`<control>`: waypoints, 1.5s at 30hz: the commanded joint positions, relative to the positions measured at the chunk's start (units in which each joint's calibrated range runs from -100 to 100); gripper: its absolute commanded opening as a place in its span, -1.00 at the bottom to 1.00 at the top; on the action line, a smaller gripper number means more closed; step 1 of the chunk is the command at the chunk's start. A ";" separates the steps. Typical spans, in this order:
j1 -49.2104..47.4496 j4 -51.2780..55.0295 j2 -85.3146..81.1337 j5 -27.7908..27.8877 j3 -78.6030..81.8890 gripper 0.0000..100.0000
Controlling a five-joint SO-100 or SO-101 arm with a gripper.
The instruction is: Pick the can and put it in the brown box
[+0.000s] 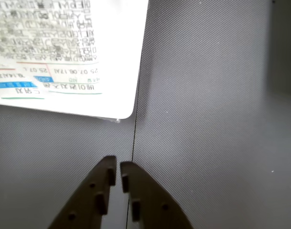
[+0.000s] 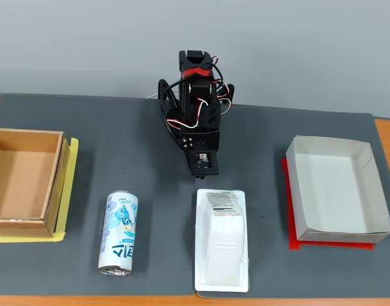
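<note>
One can (image 2: 119, 233), lying on its side on the dark mat (image 2: 118, 140), lengthwise toward the camera in the fixed view, silver end facing front. White with light-blue print.

Relative to the can: one brown box (image 2: 29, 185) up and to the left, near but apart, open top, nothing visible inside, sitting on yellow tape (image 2: 72, 167). One white plastic tray package (image 2: 223, 241) to the right, apart from the can, printed label at its far end. One white paper box (image 2: 338, 190) well to the right, past the package, sitting on a red patch (image 2: 297, 242), open and showing only its white floor. One arm (image 2: 196, 118) behind and to the right of the can, folded, well apart from it, standing just behind the package's far end.

One gripper (image 1: 117, 167): in the wrist view the two brown fingers (image 1: 95, 191) are pressed nearly together, thin slit between tips, pinching nothing. It hangs over bare mat, with the package's label corner (image 1: 64, 57) just ahead. The can is not in the wrist view.
</note>
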 commanded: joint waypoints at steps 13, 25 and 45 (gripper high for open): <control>0.48 -0.24 -0.08 -0.13 -3.16 -0.97; 0.48 -0.24 -0.08 -0.13 -3.16 -0.97; -0.17 -0.24 -0.08 0.19 -3.16 -0.97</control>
